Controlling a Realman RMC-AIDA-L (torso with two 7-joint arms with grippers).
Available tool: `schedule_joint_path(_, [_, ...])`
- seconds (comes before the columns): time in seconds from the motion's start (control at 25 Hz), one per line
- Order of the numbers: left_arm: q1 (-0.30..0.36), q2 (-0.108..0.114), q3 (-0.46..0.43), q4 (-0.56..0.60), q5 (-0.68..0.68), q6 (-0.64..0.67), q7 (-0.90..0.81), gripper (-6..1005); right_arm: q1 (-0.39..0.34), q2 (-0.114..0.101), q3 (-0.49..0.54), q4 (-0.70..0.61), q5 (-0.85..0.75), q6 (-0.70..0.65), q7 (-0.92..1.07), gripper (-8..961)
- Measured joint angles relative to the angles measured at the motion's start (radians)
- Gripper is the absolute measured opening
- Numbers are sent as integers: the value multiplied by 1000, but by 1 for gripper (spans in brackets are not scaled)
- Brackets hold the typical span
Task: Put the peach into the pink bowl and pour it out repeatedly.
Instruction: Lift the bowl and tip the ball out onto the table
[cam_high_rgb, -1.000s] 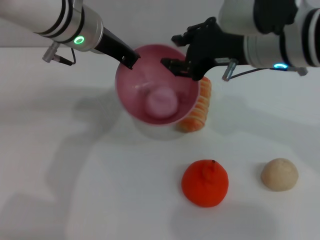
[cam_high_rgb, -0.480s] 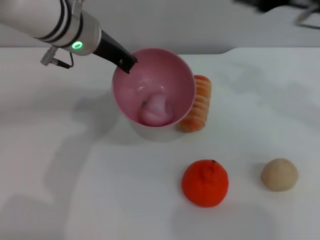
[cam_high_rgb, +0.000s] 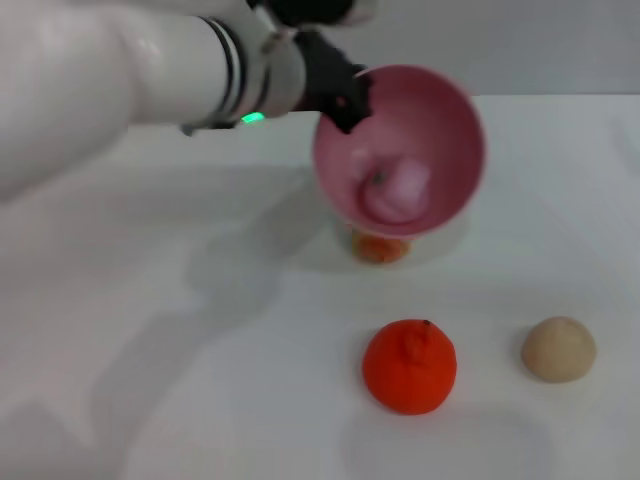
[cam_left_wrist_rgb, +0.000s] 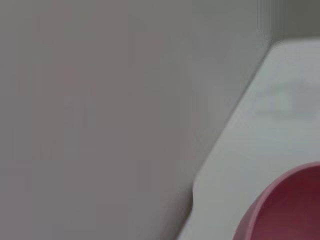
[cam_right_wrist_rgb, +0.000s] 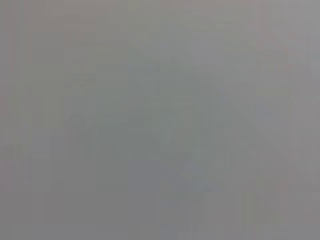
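Toward the far edge of the white table (cam_high_rgb: 200, 400), somewhat right of its middle, the pink bowl (cam_high_rgb: 440, 120) is held up off the surface and tipped so that its open mouth faces the near edge. Its glossy inside shows plainly, and the peach (cam_high_rgb: 397, 192) lies within it, resting low against the bowl's wall, with a small dark stem mark just beside it on the side toward the left edge. The left gripper (cam_high_rgb: 343, 92) has the bowl by its rim on the side toward the left edge, its dark jaws closed over that rim, and the white arm behind it reaches in from the far left corner with a green light showing on the wrist. Below the raised bowl, partly hidden by it, an orange striped toy food (cam_high_rgb: 380, 246) lies on the table. Nearer the front edge sits a bright orange tangerine (cam_high_rgb: 409, 366), and a beige round bun (cam_high_rgb: 558, 348) lies apart from it toward the right edge, both well apart from the bowl. The left wrist view catches only a curved piece of the bowl (cam_left_wrist_rgb: 285, 210) against the table edge and a grey wall. The right gripper does not appear in any view, and the right wrist view shows only flat grey.
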Motion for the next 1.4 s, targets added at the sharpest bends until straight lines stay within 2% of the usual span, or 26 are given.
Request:
schedule_joint_path(0.04, [0, 0, 0, 0, 0, 0, 0, 46, -1, 1, 11, 28, 16, -13, -23, 522])
schedule_joint_path(0.12, [56, 0, 104, 0, 6, -202, 6, 46, -2, 1, 33, 79, 45, -40, -58, 522])
schedule_joint_path(0.2, [75, 0, 142, -10, 9, -287, 9, 46, -4, 1, 49, 106, 57, -52, -67, 522])
schedule_joint_path(0.52, [173, 0, 340, -141, 11, -812, 52, 46, -16, 1, 58, 125, 57, -64, -71, 521])
schedule_joint_path(0.56, [187, -1, 378, -169, 10, -908, 68, 46, -16, 1, 56, 124, 58, -66, -72, 521])
schedule_joint_path(0.96, [286, -3, 496, -247, 1, -1331, 107, 46, -1, 4, 43, 105, 60, -70, -64, 519])
schedule_joint_path(1.12, [317, -1, 524, -262, 1, -1444, 108, 47, -1, 5, 28, 78, 61, -70, -63, 519])
schedule_joint_path(1.4, [316, 0, 530, -277, 0, -1455, 98, 47, 15, 5, 9, 63, 62, -63, -63, 518])
